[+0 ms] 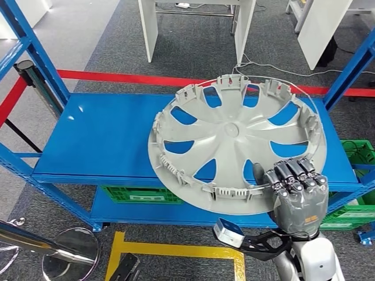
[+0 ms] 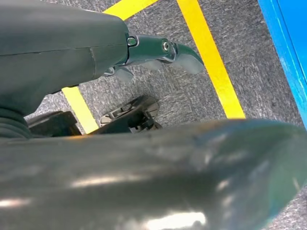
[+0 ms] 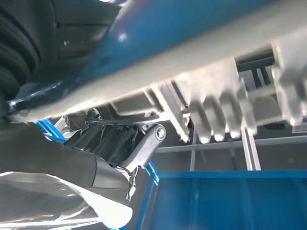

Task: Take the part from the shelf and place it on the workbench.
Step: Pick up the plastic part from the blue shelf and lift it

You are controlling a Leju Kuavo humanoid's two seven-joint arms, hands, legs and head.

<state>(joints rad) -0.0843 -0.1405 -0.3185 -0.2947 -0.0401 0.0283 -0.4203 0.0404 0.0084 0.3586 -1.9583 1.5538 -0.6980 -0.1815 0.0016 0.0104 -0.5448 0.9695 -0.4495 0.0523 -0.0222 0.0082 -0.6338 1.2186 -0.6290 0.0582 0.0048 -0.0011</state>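
- Wheel cover (image 1: 229, 140), grey plastic with spoke cut-outs and clips around its rim, is held inner side up above the top board of the blue shelf (image 1: 101, 137), toward the 3 o'clock half of that board; its near edge hangs out past the shelf's front lip
- Right hand (image 1: 295, 186) grips the wheel cover's rim at about 5 o'clock on the disc: dark fingers (image 1: 294, 171) curl over the top of the edge and the thumb reaches onto the inner face just beside them
- In the right wrist view the wheel cover's pale rim (image 3: 217, 103) with its ribbed clips runs across close to the camera, with the hand's dark linkages pressed near it and blue shelf surface beyond
- Left hand (image 2: 159, 50) hangs low over grey carpet; its dark fingers lie fairly straight with nothing between them, so it is released and holds nothing
- Yellow floor tape (image 2: 210, 57) crosses the carpet under the left hand, and a blue shelf edge shows at the far corner of that view
- Green crate (image 1: 141, 195) sits on the lower shelf level beneath the top board, another green crate (image 1: 360, 153) at 3 o'clock beside the shelf
- Red barrier belt (image 1: 132, 78) runs above the floor behind the shelf at 12 o'clock, with white table legs (image 1: 149, 29) farther back
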